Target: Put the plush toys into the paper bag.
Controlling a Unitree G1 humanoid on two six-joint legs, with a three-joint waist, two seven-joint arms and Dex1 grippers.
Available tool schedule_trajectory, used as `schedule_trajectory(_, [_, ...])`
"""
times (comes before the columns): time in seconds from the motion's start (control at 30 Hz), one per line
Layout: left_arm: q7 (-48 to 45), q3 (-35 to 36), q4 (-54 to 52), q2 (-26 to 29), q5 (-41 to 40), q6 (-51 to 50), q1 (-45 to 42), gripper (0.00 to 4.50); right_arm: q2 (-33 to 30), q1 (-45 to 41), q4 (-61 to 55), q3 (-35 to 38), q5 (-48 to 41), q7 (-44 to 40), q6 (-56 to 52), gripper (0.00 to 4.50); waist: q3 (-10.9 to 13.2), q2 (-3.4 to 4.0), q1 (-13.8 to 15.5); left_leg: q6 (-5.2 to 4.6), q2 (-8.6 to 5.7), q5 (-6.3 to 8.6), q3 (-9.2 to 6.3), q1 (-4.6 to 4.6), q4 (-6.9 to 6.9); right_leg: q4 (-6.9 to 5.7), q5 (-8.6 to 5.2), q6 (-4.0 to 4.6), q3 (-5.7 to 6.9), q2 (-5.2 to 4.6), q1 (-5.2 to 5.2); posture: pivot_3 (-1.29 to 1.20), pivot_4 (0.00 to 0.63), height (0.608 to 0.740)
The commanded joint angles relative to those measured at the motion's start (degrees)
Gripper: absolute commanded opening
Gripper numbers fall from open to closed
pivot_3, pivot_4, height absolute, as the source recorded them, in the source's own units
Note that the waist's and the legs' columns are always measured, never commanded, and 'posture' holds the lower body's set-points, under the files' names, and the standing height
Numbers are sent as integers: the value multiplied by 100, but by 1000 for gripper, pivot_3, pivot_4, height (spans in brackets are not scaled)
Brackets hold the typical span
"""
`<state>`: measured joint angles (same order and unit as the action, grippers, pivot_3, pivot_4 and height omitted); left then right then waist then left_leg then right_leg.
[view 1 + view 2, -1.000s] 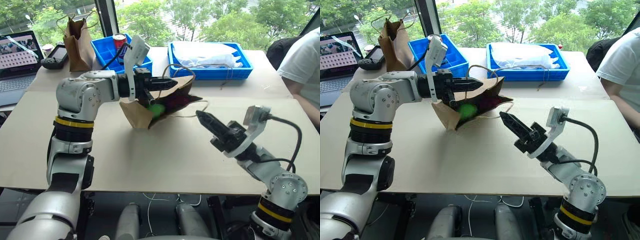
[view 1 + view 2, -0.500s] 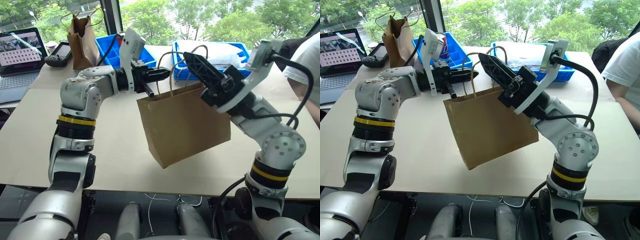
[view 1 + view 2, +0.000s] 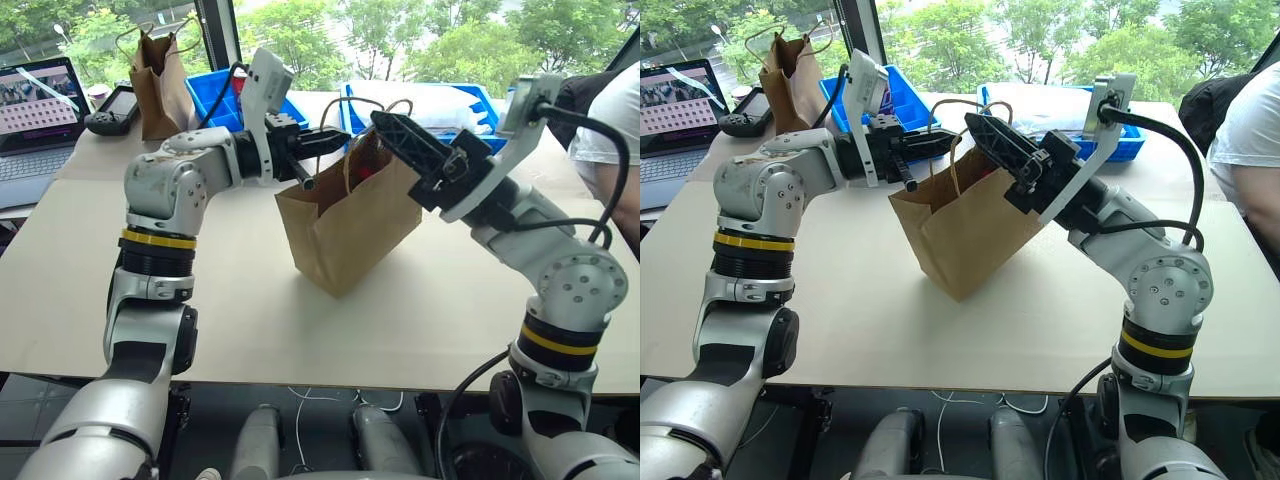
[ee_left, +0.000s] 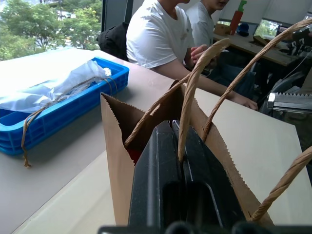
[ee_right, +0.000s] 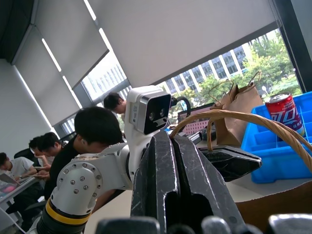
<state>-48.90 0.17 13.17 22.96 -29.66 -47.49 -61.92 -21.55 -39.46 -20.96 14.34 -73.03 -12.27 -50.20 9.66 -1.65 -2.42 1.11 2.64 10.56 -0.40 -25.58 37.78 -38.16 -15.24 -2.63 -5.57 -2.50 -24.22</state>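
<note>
Paper bag (image 3: pixel 345 225) stands tilted on the bench (image 3: pixel 420 310), bottom corner touching the surface, mouth up. Left end effector (image 3: pixel 335 140) closed on a twine handle at the bag's left rim; in the left wrist view the loop (image 4: pixel 195 83) runs up between its closed fingers. Right end effector (image 3: pixel 385 125) closed, at the bag's right rim, handle loop over it. Red plush toy (image 3: pixel 366 170) visible inside the mouth. Blue tray (image 3: pixel 470 140) behind the bag.
</note>
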Motion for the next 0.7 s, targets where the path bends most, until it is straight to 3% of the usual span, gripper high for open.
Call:
schedule_trajectory(0.03, [-61, 54, -228, 20, -81, 4, -65, 0, -65, 298, -168, 110, -6, 7, 162, 76, 0, 0, 2, 0, 0, 0, 0, 0, 0, 1, 0, 0, 0, 0, 1, 0, 150, 715])
schedule_trajectory(0.17, [-436, -322, -450, 308, 12, -235, 196, 0, -174, 691, -223, 59, 286, 46, 198, 76, 0, 0, 5, 0, -2, 0, 0, -1, 0, 3, 0, 0, -1, -1, 2, 0, 150, 715])
schedule_trajectory(0.27, [-429, -196, -459, 341, -156, -497, 283, 0, -324, 928, -314, 38, 383, 91, 89, 76, 0, 0, 0, 0, -1, 0, 0, 1, 0, 0, 0, 0, -1, 0, 1, 0, 150, 715])
schedule_trajectory(0.3, [-468, -83, -444, 360, -276, -620, 254, 292, -337, 999, -340, 86, 252, 122, 50, 12, 0, 0, -2, 0, 0, 0, 0, 2, 0, -1, 0, 0, 0, 0, 2, 0, 150, 715])
schedule_trajectory(0.4, [-654, 182, -445, 554, -526, -846, 119, 1150, -546, 1192, -497, 180, -128, 88, -134, 749, 0, -1, -16, 0, 1, 0, 0, 2, 0, -2, 0, 0, -1, 2, 1, 0, 150, 715])
schedule_trajectory(0.57, [-1298, 331, -446, 1208, -660, -725, 83, 2854, -1199, 1394, -628, 284, -607, -37, -422, 2458, 0, -1, -17, -1, 2, 0, 0, 3, 0, 0, 0, 0, -1, 2, 1, 0, 150, 715])
schedule_trajectory(0.7, [-2270, 136, -341, 1782, -474, 3, 334, 4257, -1877, 1463, -641, 258, -652, -395, -620, 3856, 0, -1, -2, -1, 2, 0, 1, 4, -1, 6, 0, 0, 0, 1, 5, 0, 150, 715])
